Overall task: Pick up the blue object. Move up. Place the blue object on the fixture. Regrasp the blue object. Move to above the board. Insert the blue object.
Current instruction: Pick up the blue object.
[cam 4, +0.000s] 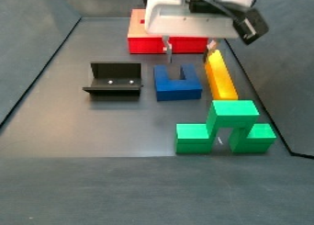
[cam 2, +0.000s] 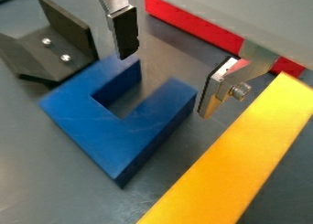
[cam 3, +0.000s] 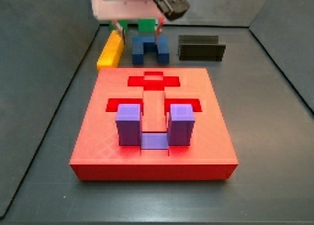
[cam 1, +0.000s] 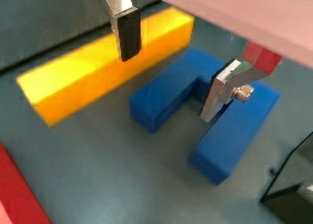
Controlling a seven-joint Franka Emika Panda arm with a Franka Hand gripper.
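I read this as a robotics lab test cell: a dark grey floor (cam 4: 86, 128) walled by dark panels (cam 3: 227, 8). Coloured training blocks, a red board (cam 3: 153, 128) and a bolted fixture (cam 4: 113, 79) sit under the gripper (cam 4: 185, 49).

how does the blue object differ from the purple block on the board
The blue object is dark blue; the purple block is lighter. The blue object lies flat on the grey floor beside the yellow bar, under the open gripper; the purple block sits on the red board with its prongs upright. Both are U-shaped.
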